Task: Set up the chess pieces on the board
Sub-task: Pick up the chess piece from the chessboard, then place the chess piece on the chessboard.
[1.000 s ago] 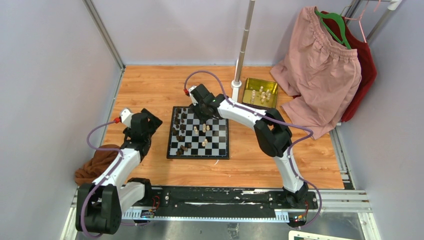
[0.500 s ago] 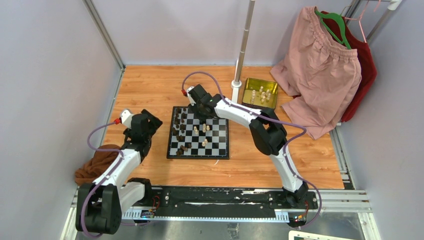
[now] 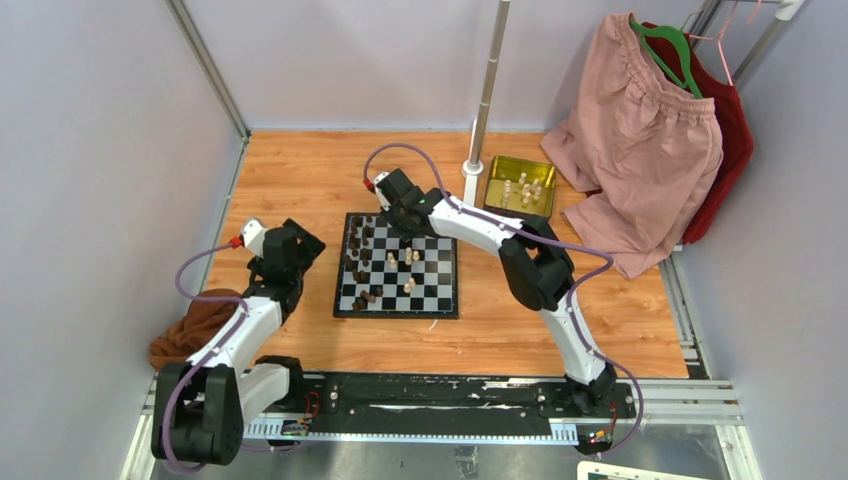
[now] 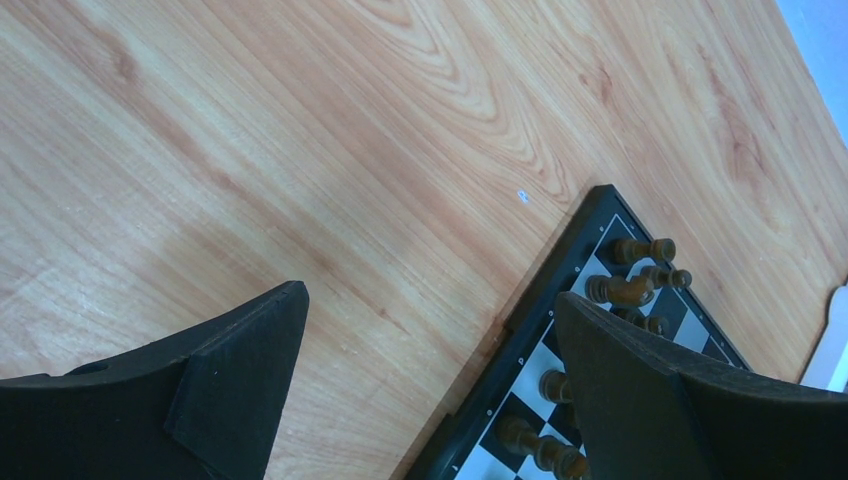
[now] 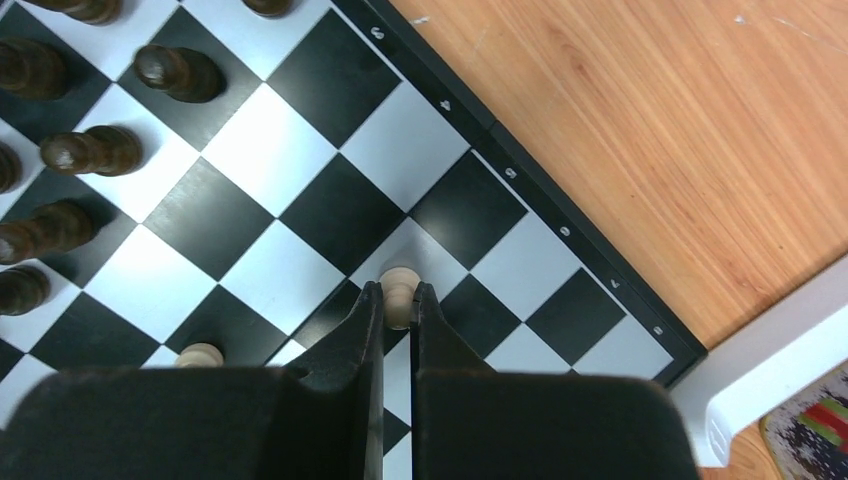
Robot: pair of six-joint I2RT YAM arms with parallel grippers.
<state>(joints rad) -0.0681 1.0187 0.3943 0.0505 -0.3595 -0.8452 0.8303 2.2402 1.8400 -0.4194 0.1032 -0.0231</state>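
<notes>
board (image 3: 395, 313): lies flat at the middle of the wooden desk (image 3: 300, 180), black and white checks inside a thin black border
dark pieces (image 3: 358, 256): bunched in the two files along the board's 9 o'clock side
right arm (image 3: 490, 230): reaches in from 5 o'clock, its wrist low over the board's 12 o'clock edge
right jaws: drawn together, clamped on the stem of a cream piece (image 5: 400, 288)
held cream piece: on a white square, second row in from the 12 o'clock border, its head showing just past the fingertips (image 5: 372, 310)
second cream piece (image 5: 199, 354): on the board beside the right finger bodies, apart from the held one
other cream pieces (image 3: 409, 286): a few scattered on the middle squares, well apart from the dark ones
left arm (image 3: 240, 330): bent at 8 o'clock of the board
left jaws: spread wide with nothing between them, over bare desk just off the board's 9 o'clock border
gold tin (image 3: 497, 203): at 1 o'clock from the board, beside the foot of the pole (image 3: 485, 90)
tin pieces (image 3: 524, 190): more cream figures lying inside the tin
pink cloth (image 3: 650, 150): at 2 o'clock, draped in front of a red garment (image 3: 728, 130), with a green hanger (image 3: 665, 40) at the top
brown cloth (image 3: 190, 335): bunched at 8 o'clock on the desk's edge, next to the left arm
</notes>
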